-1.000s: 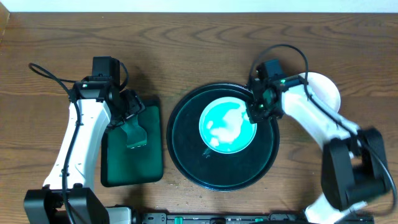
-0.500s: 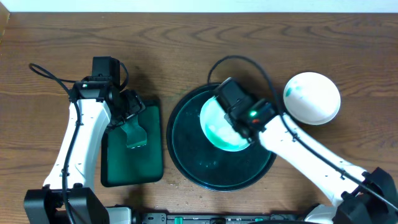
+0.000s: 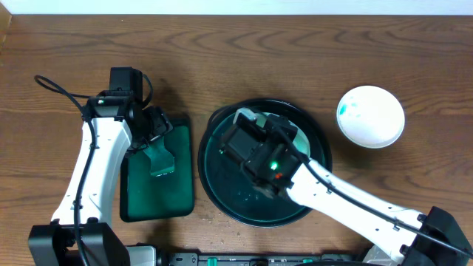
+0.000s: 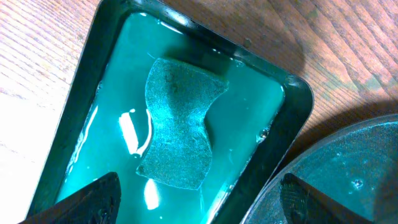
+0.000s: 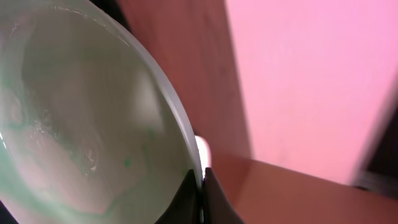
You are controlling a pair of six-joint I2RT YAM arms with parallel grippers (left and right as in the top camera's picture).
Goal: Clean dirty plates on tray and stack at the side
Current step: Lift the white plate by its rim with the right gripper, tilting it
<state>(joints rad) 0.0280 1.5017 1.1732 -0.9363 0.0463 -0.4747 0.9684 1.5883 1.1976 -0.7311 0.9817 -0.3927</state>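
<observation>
Right wrist — plate [image 5: 74, 124] in right pincer [image 5: 200, 186]

We see a pale plate [image 5: 81, 124] filling the left of the view, tilted up on edge, with faint green streaks and specks on its face. Our right gripper [image 5: 200, 186] pinches its rim at the bottom, dark fingers [image 5: 219, 202] on either side. The rest is out of focus, pink and reddish-brown.

White arm links [image 3: 92, 166]; black joints [image 3: 124, 80], looping black cables [image 3: 58, 90]; green indicator lights [image 3: 272, 167]
</observation>
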